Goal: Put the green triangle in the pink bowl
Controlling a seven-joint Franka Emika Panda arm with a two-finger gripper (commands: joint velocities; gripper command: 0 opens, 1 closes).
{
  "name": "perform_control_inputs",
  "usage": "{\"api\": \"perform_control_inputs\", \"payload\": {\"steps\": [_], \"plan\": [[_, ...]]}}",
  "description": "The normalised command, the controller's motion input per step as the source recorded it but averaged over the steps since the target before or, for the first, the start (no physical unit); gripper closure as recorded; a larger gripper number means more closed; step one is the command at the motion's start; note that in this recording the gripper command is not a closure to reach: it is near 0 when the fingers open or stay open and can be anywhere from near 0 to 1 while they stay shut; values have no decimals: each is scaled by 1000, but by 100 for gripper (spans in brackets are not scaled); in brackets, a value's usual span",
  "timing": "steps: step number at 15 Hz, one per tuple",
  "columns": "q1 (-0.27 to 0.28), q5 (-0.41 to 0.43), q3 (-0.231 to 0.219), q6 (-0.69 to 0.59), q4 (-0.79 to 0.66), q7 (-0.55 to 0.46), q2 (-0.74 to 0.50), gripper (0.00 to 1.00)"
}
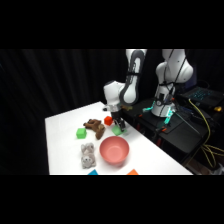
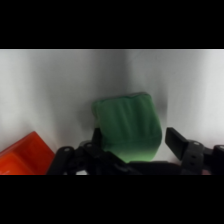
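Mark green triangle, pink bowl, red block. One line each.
green triangle point(image 2: 128, 125): wrist view, middle of its top face.
pink bowl point(image 1: 114, 150): side view, inner wall near the centre.
red block point(image 2: 22, 157): wrist view, top face at the lower left corner.

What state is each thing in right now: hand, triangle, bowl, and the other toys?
hand: low at the table, fingers open either side of the green triangle
green triangle: on the table, between the fingers, not lifted
pink bowl: upright, empty
red block: on the table beside the hand
green cube: on the table, untouched
brown toy: lying on the table
grey toy: lying beside the bowl
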Motion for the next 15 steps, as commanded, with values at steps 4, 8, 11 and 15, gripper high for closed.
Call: {"api": "perform_control_inputs", "payload": {"steps": [4, 8, 11, 15], "plan": [[-80, 132, 122, -44, 62, -160, 10, 100], [42, 44, 51, -82, 44, 24, -70, 100], [172, -51, -23, -205, 30, 263, -205, 100], [290, -158, -113, -352, -63, 450, -474, 100]]}}
